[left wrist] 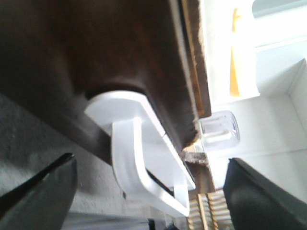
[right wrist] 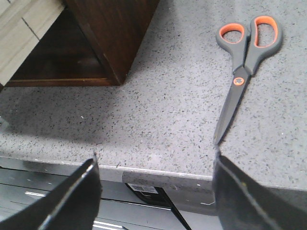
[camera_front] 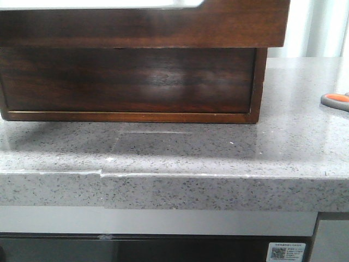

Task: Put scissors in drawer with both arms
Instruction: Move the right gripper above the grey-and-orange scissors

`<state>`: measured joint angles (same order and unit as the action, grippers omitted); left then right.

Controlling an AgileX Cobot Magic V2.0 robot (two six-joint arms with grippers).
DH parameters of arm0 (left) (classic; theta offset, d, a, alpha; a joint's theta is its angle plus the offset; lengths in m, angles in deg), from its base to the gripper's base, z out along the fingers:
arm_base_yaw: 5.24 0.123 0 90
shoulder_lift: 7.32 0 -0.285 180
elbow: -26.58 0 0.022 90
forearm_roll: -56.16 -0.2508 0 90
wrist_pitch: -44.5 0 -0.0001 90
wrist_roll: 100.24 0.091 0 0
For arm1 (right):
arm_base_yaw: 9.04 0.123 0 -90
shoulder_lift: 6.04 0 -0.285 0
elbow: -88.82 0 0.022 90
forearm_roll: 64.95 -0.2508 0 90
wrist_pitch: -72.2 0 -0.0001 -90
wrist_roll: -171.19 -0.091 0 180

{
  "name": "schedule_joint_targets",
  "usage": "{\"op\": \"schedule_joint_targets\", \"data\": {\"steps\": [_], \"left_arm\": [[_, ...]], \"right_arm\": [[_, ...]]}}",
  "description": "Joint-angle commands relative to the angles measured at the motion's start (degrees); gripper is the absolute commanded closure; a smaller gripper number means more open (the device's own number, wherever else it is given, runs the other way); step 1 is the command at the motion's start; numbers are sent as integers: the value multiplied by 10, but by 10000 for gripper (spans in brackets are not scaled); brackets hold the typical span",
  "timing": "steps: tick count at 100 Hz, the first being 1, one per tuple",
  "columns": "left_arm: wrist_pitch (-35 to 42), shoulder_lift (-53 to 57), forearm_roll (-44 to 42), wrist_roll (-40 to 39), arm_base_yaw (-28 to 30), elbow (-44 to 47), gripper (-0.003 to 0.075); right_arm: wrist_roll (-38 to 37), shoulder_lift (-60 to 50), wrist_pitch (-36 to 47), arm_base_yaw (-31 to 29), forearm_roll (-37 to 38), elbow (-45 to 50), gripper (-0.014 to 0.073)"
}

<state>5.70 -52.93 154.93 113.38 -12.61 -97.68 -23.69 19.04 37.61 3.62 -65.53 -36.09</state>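
With both grippers spread wide, the right gripper [right wrist: 153, 191] should straddle the scissors [right wrist: 244, 72] at their pivot.

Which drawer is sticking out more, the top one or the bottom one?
The top drawer. Its wooden front juts toward the camera over the lower drawer, which sits back inside the chest's frame.

Bare countertop [right wrist: 158, 100] lies open around the scissors [right wrist: 242, 67], with the wooden chest [right wrist: 112, 33] standing well apart.
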Motion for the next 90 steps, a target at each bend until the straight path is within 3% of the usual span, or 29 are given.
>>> {"op": "schedule_joint_targets", "data": {"steps": [1, 30, 56, 76, 90], "left_arm": [[24, 34, 6, 9, 1, -18, 134], [118, 208, -139, 10, 1, -18, 356], [85, 313, -316, 10, 1, -18, 736], [49, 319, -435, 10, 1, -41, 739], [23, 319, -505, 10, 1, -70, 739]], "right_arm": [[7, 9, 38, -4, 2, -15, 151], [7, 9, 41, -4, -2, -23, 151], [-1, 56, -9, -4, 44, -87, 154], [-78, 182, -136, -4, 173, -201, 154], [-86, 275, -157, -4, 210, -263, 154]]}}
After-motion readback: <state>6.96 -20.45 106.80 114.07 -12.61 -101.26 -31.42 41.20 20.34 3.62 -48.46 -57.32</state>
